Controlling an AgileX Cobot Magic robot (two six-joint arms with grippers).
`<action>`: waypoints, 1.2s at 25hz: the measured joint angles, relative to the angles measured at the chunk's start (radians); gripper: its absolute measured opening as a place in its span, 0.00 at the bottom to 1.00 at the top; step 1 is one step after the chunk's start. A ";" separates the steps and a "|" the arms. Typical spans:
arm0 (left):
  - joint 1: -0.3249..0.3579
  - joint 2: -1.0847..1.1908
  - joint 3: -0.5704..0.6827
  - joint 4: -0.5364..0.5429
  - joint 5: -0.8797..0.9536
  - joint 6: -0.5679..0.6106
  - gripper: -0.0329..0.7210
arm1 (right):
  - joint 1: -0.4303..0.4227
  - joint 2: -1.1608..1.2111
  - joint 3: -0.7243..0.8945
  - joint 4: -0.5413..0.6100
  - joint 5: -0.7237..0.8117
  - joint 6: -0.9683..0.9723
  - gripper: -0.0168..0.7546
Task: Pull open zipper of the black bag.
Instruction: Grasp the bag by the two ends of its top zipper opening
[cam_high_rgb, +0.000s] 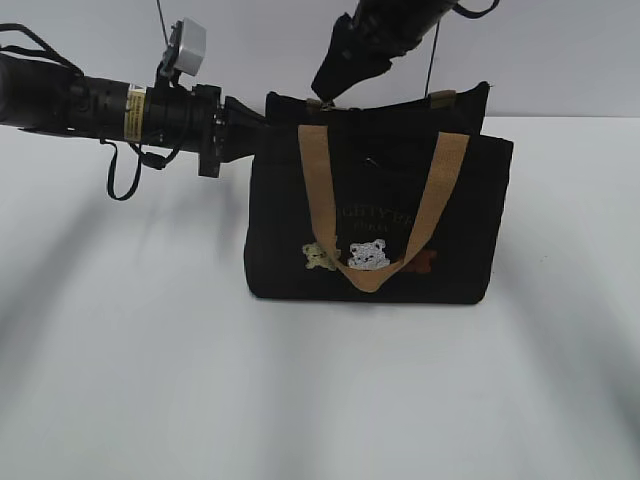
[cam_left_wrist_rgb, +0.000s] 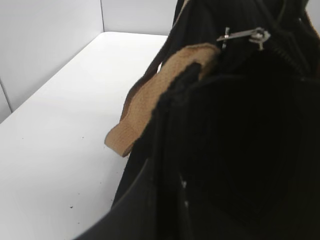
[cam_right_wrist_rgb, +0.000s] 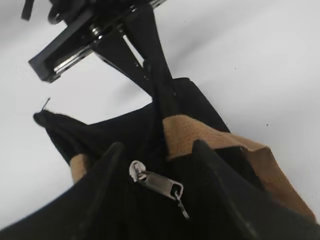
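Here, from outside, the boxy black cloth bag (cam_high_rgb: 375, 215) stands on the white worktop (cam_high_rgb: 130, 380), its left corner pinched shut by the left pincer (cam_high_rgb: 262, 118). The right wrist view shows the half-open right pincer (cam_right_wrist_rgb: 157, 150) pinching the bag's top at the small silver zipper pull (cam_right_wrist_rgb: 156, 180).

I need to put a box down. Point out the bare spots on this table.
Bare white table in front of the boxy black fabric bag, also left and right of it. Crowded at the bag's top, where both arms meet.
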 joint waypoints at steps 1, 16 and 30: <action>0.000 0.000 0.000 0.000 0.000 0.000 0.07 | 0.000 0.001 0.000 -0.001 -0.012 0.043 0.44; 0.000 0.000 0.000 0.000 0.000 0.000 0.07 | 0.000 0.001 0.000 -0.120 0.031 0.746 0.51; 0.000 0.000 0.000 -0.015 0.002 0.000 0.07 | 0.009 0.001 0.000 -0.167 0.052 0.885 0.58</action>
